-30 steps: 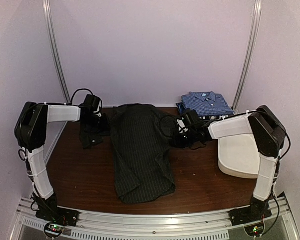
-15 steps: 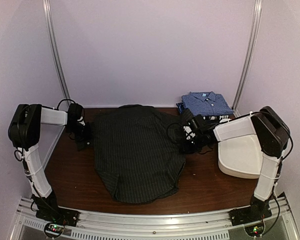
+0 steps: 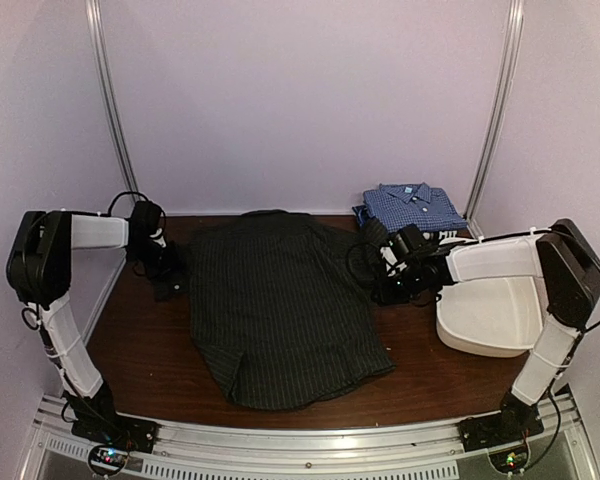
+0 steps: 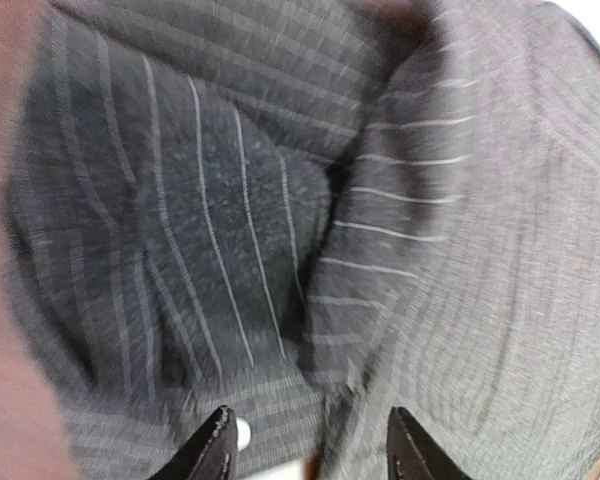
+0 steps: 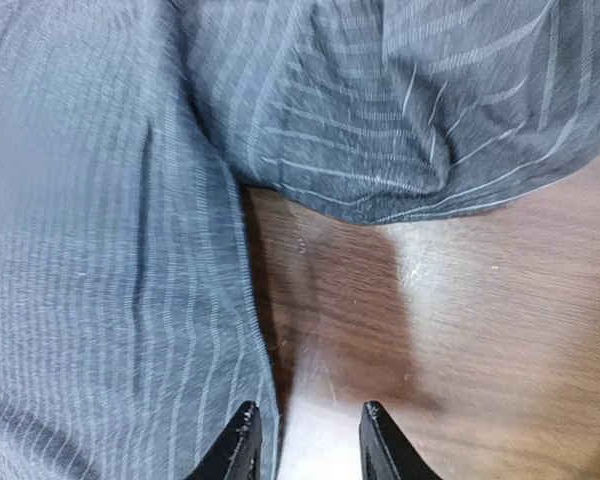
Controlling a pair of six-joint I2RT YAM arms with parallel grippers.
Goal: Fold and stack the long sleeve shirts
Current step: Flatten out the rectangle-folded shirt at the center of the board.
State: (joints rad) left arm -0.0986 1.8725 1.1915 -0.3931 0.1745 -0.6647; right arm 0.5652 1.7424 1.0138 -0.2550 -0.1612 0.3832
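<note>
Looking down from above, we see the dark charcoal pinstriped cloth shirt (image 3: 280, 300) spread flat on the brown wooden table (image 3: 140, 350), lying between our two grippers. The left gripper (image 3: 170, 283) sits low at one side edge of the shirt, with the body of the garment stretching away to its right. The right gripper (image 3: 388, 287) sits low at the opposite edge, with the garment to its left.

From the left wrist, we find the fingertips (image 4: 218, 445) standing well apart, about half spread, with nothing pinched between them. Rumpled pinstriped cloth fills everything ahead of and beneath them, sinking into a soft hollow straight ahead. A small white button (image 4: 242, 433) shows just inside the fingertip on the left of that view.

From the right wrist, we find the fingertips (image 5: 242, 445) parted by a narrower gap, and they too hold nothing: bare table lies between them and just ahead. The shirt's edge runs just beside the fingertip on the left of that view and covers all the ground on that side. A bunched fold of the same cloth lies farther ahead.

Beyond the right gripper, toward the back wall, a folded blue checked cloth shirt (image 3: 412, 205) rests collar up on something darker that we cannot make out. To the right gripper's right, partly under its arm, stands the white oblong plastic tub (image 3: 485, 340), apart from the pinstriped shirt.
</note>
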